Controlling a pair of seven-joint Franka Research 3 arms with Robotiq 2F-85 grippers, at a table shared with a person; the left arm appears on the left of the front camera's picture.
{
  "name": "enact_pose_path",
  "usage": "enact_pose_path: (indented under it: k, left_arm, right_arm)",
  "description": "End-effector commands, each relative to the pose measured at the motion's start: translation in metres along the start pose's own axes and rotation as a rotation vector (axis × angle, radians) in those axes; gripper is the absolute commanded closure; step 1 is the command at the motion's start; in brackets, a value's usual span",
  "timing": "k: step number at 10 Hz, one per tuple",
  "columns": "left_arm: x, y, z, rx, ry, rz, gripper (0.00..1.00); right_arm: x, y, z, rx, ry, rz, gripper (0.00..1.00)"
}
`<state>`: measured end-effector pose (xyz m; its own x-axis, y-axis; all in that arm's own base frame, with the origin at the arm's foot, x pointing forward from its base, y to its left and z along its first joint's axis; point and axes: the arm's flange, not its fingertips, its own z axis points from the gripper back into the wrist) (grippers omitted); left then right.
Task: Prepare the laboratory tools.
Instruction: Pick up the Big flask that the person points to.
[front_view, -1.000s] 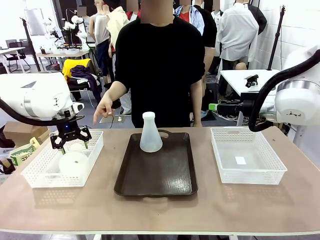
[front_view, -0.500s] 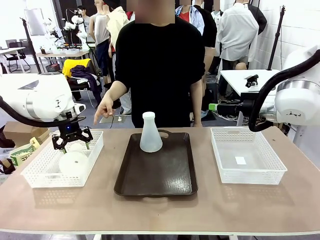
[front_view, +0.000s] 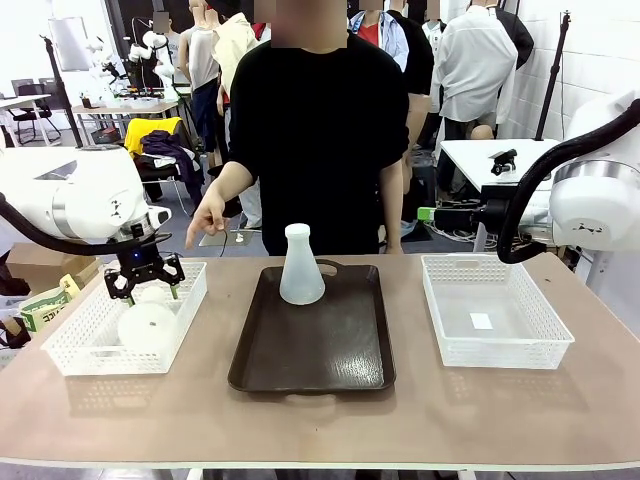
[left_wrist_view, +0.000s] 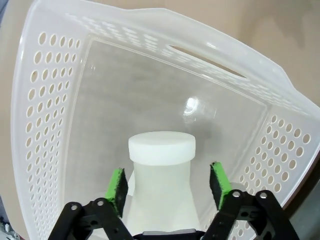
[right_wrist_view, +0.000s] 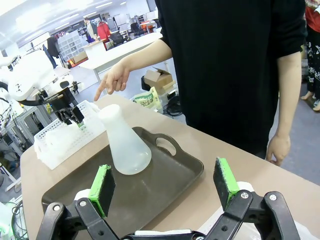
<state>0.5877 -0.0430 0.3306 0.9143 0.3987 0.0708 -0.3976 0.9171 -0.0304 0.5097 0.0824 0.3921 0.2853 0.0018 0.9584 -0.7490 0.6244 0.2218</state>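
Your left gripper (left_wrist_view: 167, 182), lower centre of the wrist frame, straddles the neck of the translucent frosted-white conical flask (left_wrist_view: 161, 172) in the white mesh basket (left_wrist_view: 60, 90); jaws part-closed, seemingly not yet touching. It looks light, smooth and slippery, so grip the neck just under the rim. Your right gripper (right_wrist_view: 165, 187) gapes wide, empty.

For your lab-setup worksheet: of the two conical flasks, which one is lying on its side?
The flask in the left mesh basket, lying with its round base facing the camera; the other flask stands upright on the brown tray.

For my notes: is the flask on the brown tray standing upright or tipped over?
Upright. The flask rests on its wide base on the tray, neck pointing up.
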Motion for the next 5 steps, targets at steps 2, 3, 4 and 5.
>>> enact_pose_path:
  k: [2, 3, 4, 5]
  left_arm:
    - [0.0042, -0.0016, -0.0063, 0.033, -0.021, -0.020, 0.77]
    - [0.0044, -0.0021, -0.0068, 0.040, -0.021, -0.021, 0.95]
    - [0.0037, -0.0028, -0.0066, 0.049, -0.021, -0.019, 1.00]
    - [0.0030, -0.0030, -0.0063, 0.058, -0.017, -0.015, 1.00]
  right_arm:
    - [-0.0003, 0.0012, 0.0004, -0.011, 0.007, 0.000, 0.00]
    - [-0.0003, 0.0012, 0.0004, -0.011, 0.007, 0.000, 0.00]
    - [-0.0003, 0.0012, 0.0004, -0.011, 0.007, 0.000, 0.00]
    - [-0.0003, 0.0012, 0.0004, -0.011, 0.007, 0.000, 0.00]
